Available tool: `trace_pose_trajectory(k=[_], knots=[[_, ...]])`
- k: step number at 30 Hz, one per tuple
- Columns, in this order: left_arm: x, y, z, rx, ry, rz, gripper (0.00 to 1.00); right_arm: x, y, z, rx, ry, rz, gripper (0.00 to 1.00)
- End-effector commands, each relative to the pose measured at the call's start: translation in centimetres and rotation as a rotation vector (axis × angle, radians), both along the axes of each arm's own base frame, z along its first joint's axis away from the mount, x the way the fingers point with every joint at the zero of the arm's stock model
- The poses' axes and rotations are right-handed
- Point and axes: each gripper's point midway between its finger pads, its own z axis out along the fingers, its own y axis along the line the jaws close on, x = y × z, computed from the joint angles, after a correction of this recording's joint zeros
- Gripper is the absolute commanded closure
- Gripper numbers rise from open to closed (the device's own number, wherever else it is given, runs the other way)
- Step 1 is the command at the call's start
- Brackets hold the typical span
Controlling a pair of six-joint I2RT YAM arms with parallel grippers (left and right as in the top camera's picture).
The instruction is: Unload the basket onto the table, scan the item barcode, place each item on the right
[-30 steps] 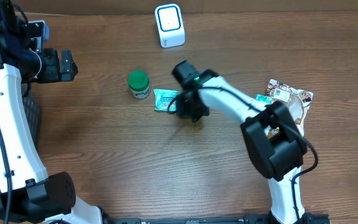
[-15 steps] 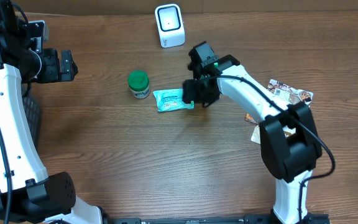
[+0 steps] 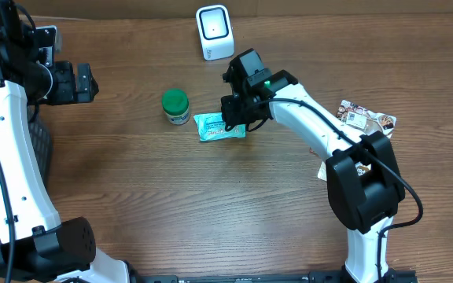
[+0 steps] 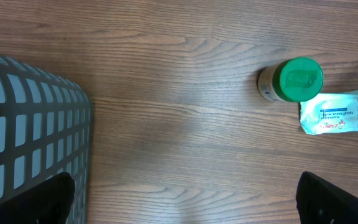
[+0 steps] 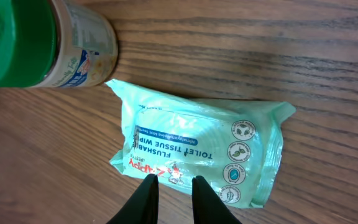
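A teal pack of flushable wipes [image 3: 219, 126] lies flat on the wooden table, also in the left wrist view [image 4: 335, 112] and filling the right wrist view [image 5: 197, 146]. My right gripper [image 3: 235, 119] hovers above the pack's right end. Its two black fingertips [image 5: 148, 186] stand a narrow gap apart above the pack's near edge. My left gripper [image 4: 179, 202] hangs wide open at the far left of the table [image 3: 73, 82], holding nothing. The white scanner [image 3: 214, 31] stands at the back edge. No barcode shows on the pack's upper face.
A jar with a green lid [image 3: 175, 106] stands just left of the pack [image 5: 23, 43]. A printed snack bag [image 3: 364, 122] lies at the right. A grey mesh basket [image 4: 23, 124] sits at the left edge under the left arm.
The right gripper rose off the pack's right end and hovers above it, still open by a narrow gap. The pack barely shifted. The left arm stayed still.
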Motion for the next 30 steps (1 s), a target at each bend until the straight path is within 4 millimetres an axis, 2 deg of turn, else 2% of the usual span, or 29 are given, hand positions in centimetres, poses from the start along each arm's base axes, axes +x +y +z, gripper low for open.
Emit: trace_pose_trajectory(k=[1, 4, 6, 11, 15, 25, 28, 30], knots=[[0.0, 0.2, 0.2, 0.011, -0.004, -0.013, 0.00, 1.6, -1.8, -0.5, -0.132, -0.069, -0.100, 0.80], [0.0, 0.2, 0.2, 0.011, -0.004, -0.013, 0.00, 2.2, -2.9, -0.7, -0.150, -0.067, -0.155, 0.80], [0.0, 0.2, 0.2, 0.011, -0.004, -0.013, 0.01, 2.1, -2.9, -0.7, -0.115, -0.043, -0.152, 0.77], [0.0, 0.2, 0.2, 0.011, -0.004, -0.013, 0.01, 1.2, -2.7, -1.5, -0.019, 0.052, -0.133, 0.61], [0.0, 0.2, 0.2, 0.011, -0.004, -0.013, 0.00, 0.9, -3.1, -2.8, 0.004, 0.112, -0.127, 0.50], [0.0, 0.2, 0.2, 0.011, -0.004, -0.013, 0.00, -0.2, -3.2, -7.1, 0.024, 0.234, -0.104, 0.52], [0.0, 0.2, 0.1, 0.011, -0.004, -0.013, 0.01, -0.6, -3.4, -8.9, 0.007, 0.270, -0.107, 0.59], [0.0, 0.2, 0.1, 0.011, -0.004, -0.013, 0.00, -1.0, -3.4, -9.6, 0.002, 0.289, -0.106, 0.59]])
